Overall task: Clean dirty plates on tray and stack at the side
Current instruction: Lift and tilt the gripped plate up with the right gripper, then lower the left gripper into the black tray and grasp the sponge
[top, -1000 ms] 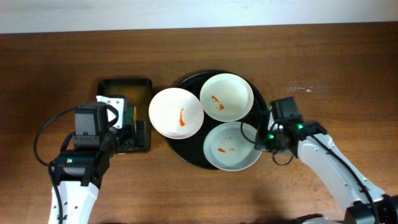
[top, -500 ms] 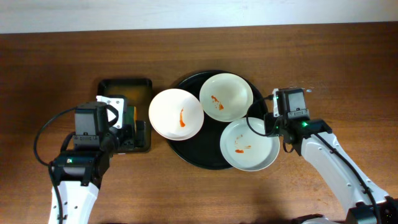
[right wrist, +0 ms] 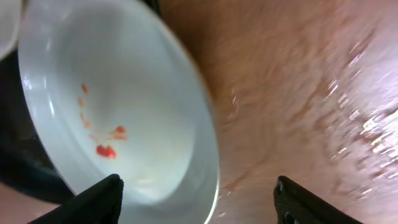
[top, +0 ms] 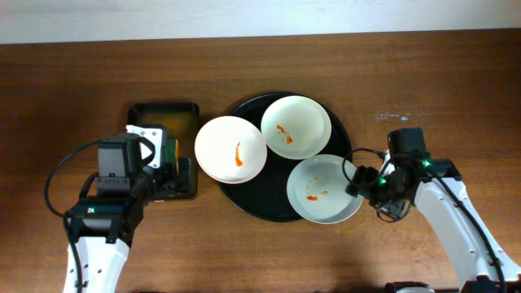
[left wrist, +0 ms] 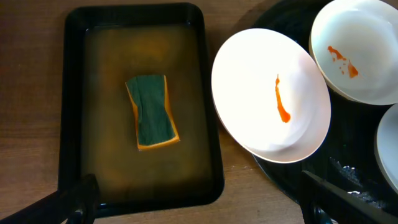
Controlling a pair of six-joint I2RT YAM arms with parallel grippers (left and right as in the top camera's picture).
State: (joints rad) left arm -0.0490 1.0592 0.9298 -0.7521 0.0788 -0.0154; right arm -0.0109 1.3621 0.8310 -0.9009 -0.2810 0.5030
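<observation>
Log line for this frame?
right gripper: open at plate rim | left gripper: open over sponge tray | plate: smeared, overhanging black tray

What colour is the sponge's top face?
The sponge top is dark green; left wrist view.

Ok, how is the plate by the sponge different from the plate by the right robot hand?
The left plate has one long orange-red streak; the right plate has several small spots. The left plate overhangs the left rim of the black tray; the right plate overhangs its lower right rim, beside the right gripper. Both are round, white and similar in size.
</observation>
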